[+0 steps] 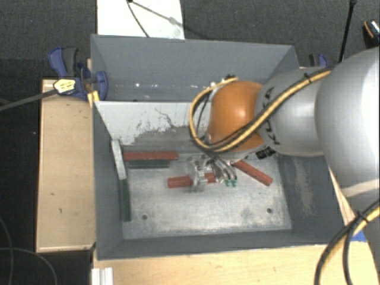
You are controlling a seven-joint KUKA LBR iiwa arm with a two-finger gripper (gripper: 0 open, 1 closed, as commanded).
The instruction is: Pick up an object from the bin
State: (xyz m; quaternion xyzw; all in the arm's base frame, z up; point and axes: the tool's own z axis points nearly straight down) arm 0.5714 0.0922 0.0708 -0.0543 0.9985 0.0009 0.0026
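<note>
Grey metal makes up the bin [237,215], its floor scuffed and pale toward the back wall. The arm [320,111] comes in from the right, its wrist capped by an orange cover [234,114] with black and yellow cables [199,129] looped round it.

Below the cover, the claw [206,176] sits low over the middle of the floor. It is at the right end of a short reddish-brown bar [178,183], which lies flat and nearly level across the view. The claw's metal parts overlap that end of the bar. I cannot tell whether the claw is spread, pressed together or pinching the bar, because the wrist and its hardware hide that.

A small green piece [231,183] lies just right of the claw. Further right, a red bar [256,173] lies slanted, its left end beneath the orange cover and its right end nearer the front.

Behind and left of the claw, a longer reddish-brown bar [150,156] lies along the back of the floor. A dark bar [145,164] runs parallel just in front of it. Against the left wall lie a pale grey bar [119,159] and, in front of it, a dark green bar [125,199], end to end and well apart from the claw.
</note>
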